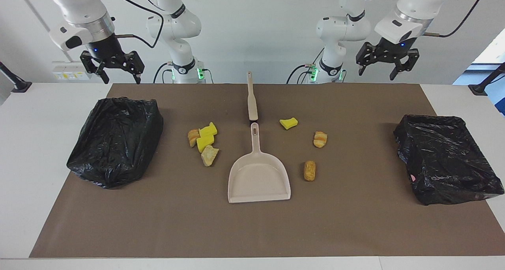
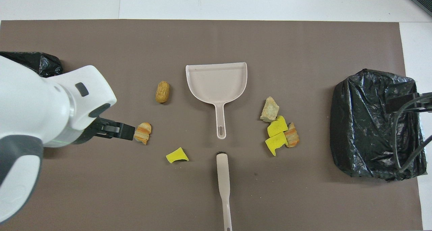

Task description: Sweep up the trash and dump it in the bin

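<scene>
The trash lies on the brown mat point(image 1: 252, 230) on either side of a beige dustpan point(image 1: 258, 179) point(image 2: 216, 82). Toward the right arm's end is a cluster: two yellow sponge pieces point(image 1: 206, 137) point(image 2: 277, 133), an orange bread lump point(image 1: 193, 137) and a tan lump point(image 1: 209, 155). Toward the left arm's end lie a yellow piece point(image 1: 288, 122) point(image 2: 177, 155), a bread lump point(image 1: 320, 139) point(image 2: 143, 132) and a brown lump point(image 1: 309, 170) point(image 2: 162, 91). A beige brush point(image 1: 251, 98) point(image 2: 223, 183) lies nearer the robots, in line with the dustpan's handle. My right gripper point(image 1: 122, 78) and left gripper point(image 1: 376, 73) point(image 2: 125, 131) hang open and empty, high over the mat, one toward each end.
Two bins lined with black bags stand on the mat: one point(image 1: 116, 139) point(image 2: 374, 123) at the right arm's end, one point(image 1: 446, 157) point(image 2: 33, 60) at the left arm's end. White table point(image 1: 23, 163) surrounds the mat.
</scene>
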Robot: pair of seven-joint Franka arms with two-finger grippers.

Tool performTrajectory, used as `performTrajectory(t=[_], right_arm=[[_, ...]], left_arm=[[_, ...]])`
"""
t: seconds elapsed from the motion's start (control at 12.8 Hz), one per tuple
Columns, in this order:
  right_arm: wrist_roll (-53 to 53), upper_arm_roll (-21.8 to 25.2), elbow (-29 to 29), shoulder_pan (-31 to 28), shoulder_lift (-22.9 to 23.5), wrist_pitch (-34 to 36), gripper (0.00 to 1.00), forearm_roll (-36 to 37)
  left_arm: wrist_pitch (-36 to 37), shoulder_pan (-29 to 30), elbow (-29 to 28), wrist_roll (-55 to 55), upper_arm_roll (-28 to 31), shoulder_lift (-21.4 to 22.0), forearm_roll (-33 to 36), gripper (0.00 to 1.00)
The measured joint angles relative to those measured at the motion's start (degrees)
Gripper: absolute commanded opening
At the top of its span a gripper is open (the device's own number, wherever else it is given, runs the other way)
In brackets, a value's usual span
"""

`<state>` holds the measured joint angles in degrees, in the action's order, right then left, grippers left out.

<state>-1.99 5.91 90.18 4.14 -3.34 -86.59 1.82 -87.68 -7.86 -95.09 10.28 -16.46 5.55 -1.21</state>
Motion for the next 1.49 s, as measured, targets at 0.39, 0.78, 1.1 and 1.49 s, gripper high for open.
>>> performTrajectory(t=[0.39, 0.78, 1.1, 1.49], right_arm=[[0.0, 0.2, 0.9, 0.0, -0.4, 0.1, 1.00, 0.0], [0.0, 0.1, 5.7, 0.1, -2.1, 0.3, 1.00, 0.0], [0.0, 0.0, 8.6, 0.3, -2.5, -4.6, 1.00, 0.0], [0.0, -0.4, 4.8, 1.1, 2.4, -6.8, 1.00, -0.1]], left_arm=[[-10.5, -0.1, -9.0, 11.1, -10.6, -0.1, -0.8, 1.00], [-17.9, -0.2, -16.1, 19.9, -18.9, -0.2, -2.0, 1.00], [-27.4, -0.2, -23.9, 29.5, -26.9, -3.4, -2.5, 1.00], [-33.9, -3.6, -29.8, 35.6, -30.2, -4.8, -2.5, 1.00]])
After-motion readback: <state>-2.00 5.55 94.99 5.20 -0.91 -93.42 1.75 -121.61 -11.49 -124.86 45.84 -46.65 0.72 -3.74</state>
